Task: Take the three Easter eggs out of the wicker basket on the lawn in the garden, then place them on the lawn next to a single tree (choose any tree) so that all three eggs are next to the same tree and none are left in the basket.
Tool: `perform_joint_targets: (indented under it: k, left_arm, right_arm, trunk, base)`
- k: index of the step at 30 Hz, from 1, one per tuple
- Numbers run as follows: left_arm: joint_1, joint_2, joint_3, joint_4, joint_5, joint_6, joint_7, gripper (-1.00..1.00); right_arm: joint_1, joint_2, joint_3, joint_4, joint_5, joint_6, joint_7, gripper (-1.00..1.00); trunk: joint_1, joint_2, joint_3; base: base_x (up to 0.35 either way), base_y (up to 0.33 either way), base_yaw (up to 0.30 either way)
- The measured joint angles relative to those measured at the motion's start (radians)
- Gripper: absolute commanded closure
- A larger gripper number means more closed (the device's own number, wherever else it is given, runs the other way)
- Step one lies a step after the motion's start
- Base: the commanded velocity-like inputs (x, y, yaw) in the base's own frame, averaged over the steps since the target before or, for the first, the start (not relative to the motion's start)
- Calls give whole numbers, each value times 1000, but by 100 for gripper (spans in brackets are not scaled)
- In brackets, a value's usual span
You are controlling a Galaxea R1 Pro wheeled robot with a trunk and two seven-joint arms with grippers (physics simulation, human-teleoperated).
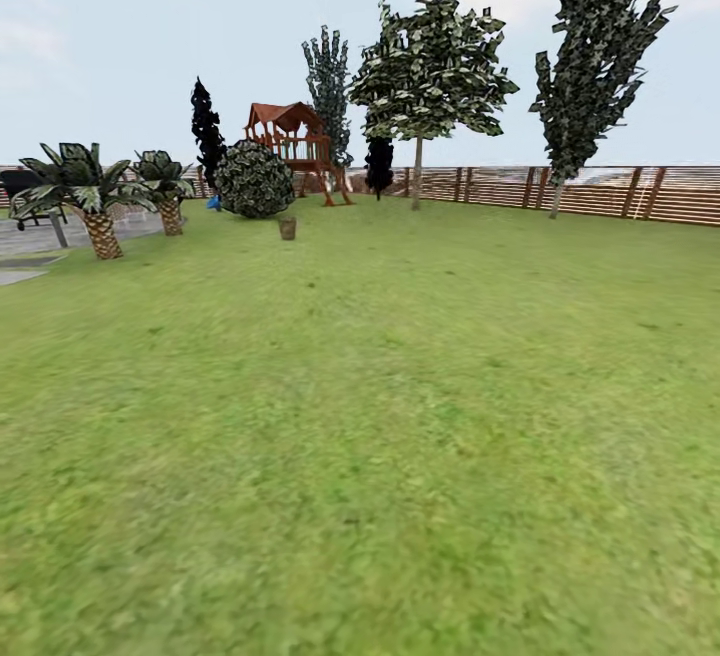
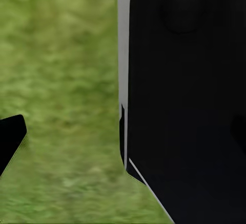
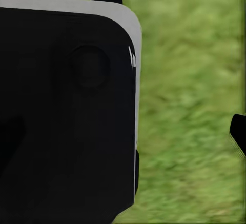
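Pretty much nothing done yet as far as I can tell. The wicker basket (image 1: pixel 287 228) is a tiny brown woven tub way off on the lawn (image 1: pixel 400 436), toward its far edge near the round leafy bush (image 1: pixel 254 179) and the wooden playset (image 1: pixel 297 144). Too small to spot any eggs in it. The pale-trunked tree (image 1: pixel 428 76) with blocky leaves stands by the slatted fence (image 1: pixel 600 191). Both wrist views are blurry mottled grass plus a glossy black body panel, so I can't tell whether either claw is apart or together.
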Motion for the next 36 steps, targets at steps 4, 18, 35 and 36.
perform_joint_targets:
  k: [4,18,35,36]
  left_arm:
    - [0,0,0,0,0,0,0,-100]
    - [0,0,0,0,0,0,0,-100]
    - [0,0,0,0,0,0,0,-100]
    - [0,0,0,0,0,0,0,-100]
  right_arm:
    - [0,0,0,0,0,0,0,-100]
    - [0,0,-5,0,-5,-1,-3,-100]
    - [0,0,-2,0,-5,-1,-3,-100]
    - [0,0,-2,0,-4,-1,-3,-100]
  trunk:
    - [0,0,0]
    - [0,0,0]
    - [0,0,0]
    - [0,0,0]
  base:
    - [338,0,0]
    - [338,0,0]
    - [338,0,0]
    - [338,0,0]
